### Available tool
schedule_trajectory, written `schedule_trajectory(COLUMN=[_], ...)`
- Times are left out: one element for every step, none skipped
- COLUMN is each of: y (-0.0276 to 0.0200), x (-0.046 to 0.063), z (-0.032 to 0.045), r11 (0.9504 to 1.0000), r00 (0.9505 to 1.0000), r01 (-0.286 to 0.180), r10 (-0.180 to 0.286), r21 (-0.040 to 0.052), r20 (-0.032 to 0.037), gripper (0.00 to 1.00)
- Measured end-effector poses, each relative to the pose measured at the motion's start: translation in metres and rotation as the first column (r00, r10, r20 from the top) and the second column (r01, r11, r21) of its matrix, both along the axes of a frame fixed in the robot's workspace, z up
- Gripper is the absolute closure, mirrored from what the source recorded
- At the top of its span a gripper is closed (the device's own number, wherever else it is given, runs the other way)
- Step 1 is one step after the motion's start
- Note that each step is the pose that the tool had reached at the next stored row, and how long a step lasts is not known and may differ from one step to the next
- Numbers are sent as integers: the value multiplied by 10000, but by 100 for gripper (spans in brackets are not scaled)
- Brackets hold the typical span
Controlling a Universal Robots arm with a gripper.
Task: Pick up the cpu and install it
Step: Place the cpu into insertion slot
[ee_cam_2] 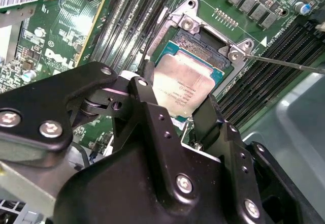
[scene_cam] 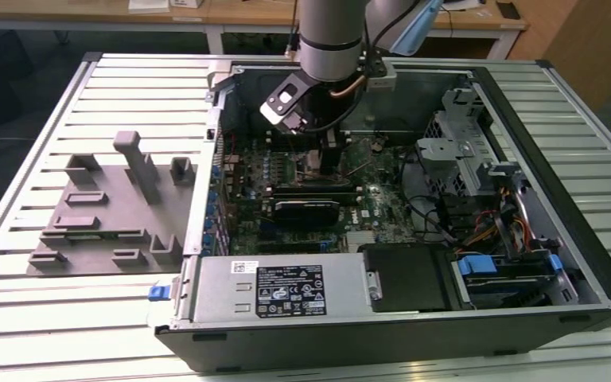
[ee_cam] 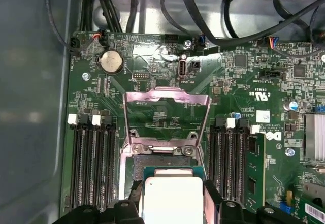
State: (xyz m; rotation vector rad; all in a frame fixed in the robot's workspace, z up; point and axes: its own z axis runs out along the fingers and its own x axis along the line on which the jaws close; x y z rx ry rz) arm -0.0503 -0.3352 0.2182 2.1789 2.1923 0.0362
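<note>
gripper [ee_cam_2: 176, 98] is clamping the cpu [ee_cam_2: 189, 76] by two opposite edges, fingers [ee_cam_2: 145, 84] closed to chip width. cpu is sitting over the open socket [ee_cam_2: 200, 40], load plate [ee_cam: 167, 98] raised; seated or hovering, can't tell.

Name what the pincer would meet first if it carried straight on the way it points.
Probably the open socket, touched first by the cpu that the pincer grips; how near is unclear.

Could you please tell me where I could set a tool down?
Bare slatted table between the fixture tray and the near edge, and past the computer case at the exterior view's right. Inside it is crowded around the end effector gripping the cpu.
</note>
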Motion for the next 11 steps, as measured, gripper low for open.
schedule_trajectory(y=[0,1,1,2,3,4,7,10,13,15,16], x=[0,1,1,1,1,1,0,0,0,1,1], z=[-1,-9,-18,-27,-36,-43,-50,-56,-65,-75,-84], r11=[10000,10000,10000,10000,10000,10000,10000,10000,10000,10000,10000], r00=[10000,10000,10000,10000,10000,10000,10000,10000,10000,10000,10000], r01=[0,0,0,0,0,0,1,1,1,0,-1], r10=[0,0,0,0,0,0,-1,-1,-1,0,1], r21=[-1,4,3,2,2,2,3,1,1,0,-1], r20=[-1,2,1,-1,-3,-5,-7,-10,-14,-20,-25], gripper=[45,45,45,45,45,45,45,45,45,45,45])
